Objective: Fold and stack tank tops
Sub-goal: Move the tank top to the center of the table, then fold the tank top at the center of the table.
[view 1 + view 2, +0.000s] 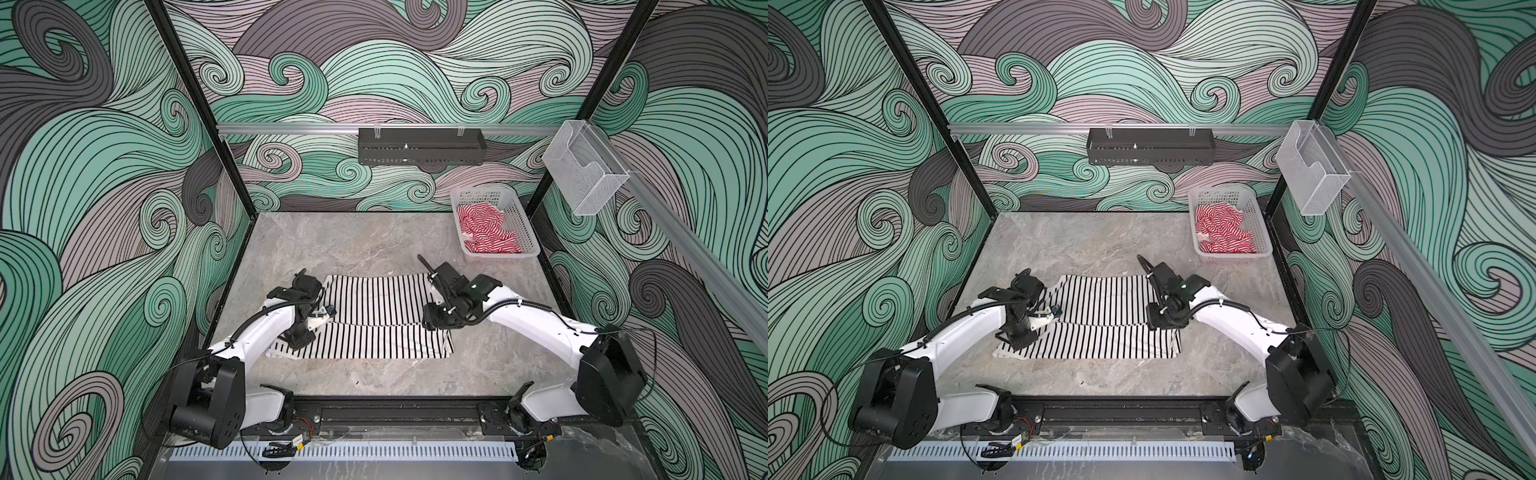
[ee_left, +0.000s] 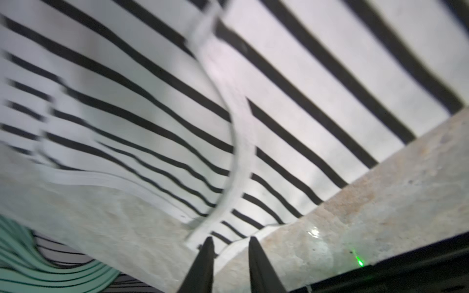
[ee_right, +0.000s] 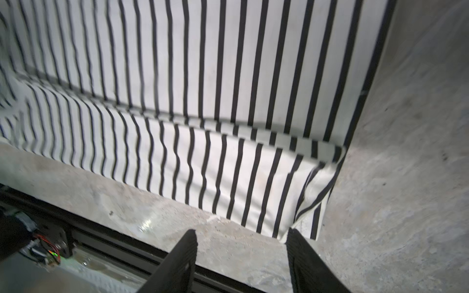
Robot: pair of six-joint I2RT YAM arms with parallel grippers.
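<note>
a black-and-white tank top (image 1: 374, 324) lies flat mid-bench, nearer the near edge of the grey marbled bench (image 1: 374, 245), one layer folded over another. the left gripper (image 2: 231, 243) is at its left end, jaws a little apart, tips at the white-trimmed strap. the right gripper (image 3: 242, 234) is at its near right corner, jaws spread wide, holding nothing. in the far right corner a red-and-white tank top (image 1: 484, 232) lies crumpled in a white basket (image 1: 524, 232).
</note>
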